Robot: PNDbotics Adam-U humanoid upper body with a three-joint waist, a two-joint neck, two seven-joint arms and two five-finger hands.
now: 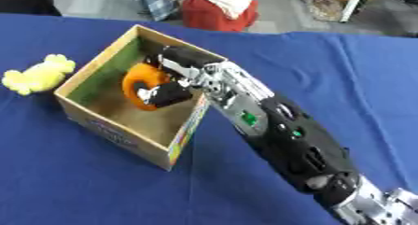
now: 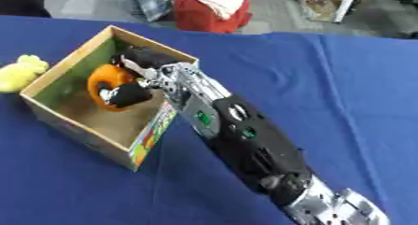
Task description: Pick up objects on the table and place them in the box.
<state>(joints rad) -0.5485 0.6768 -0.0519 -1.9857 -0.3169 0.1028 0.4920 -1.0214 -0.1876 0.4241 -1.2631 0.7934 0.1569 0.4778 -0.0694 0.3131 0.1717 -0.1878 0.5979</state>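
Orange toy [image 1: 137, 81] held inside the box [image 1: 122, 135], right hand [image 1: 176, 74] fingers curled round it; release next, then the yellow toy [image 1: 37, 74].

Box [image 1: 86, 114] mouth blocked by right robot hand [image 1: 167, 81].

It looks like a lab or workroom: a blue cloth-covered worktop [image 1: 359, 79], grey floor [image 1: 98, 2] behind, and a red bag heaped with cloth [image 1: 216, 9].
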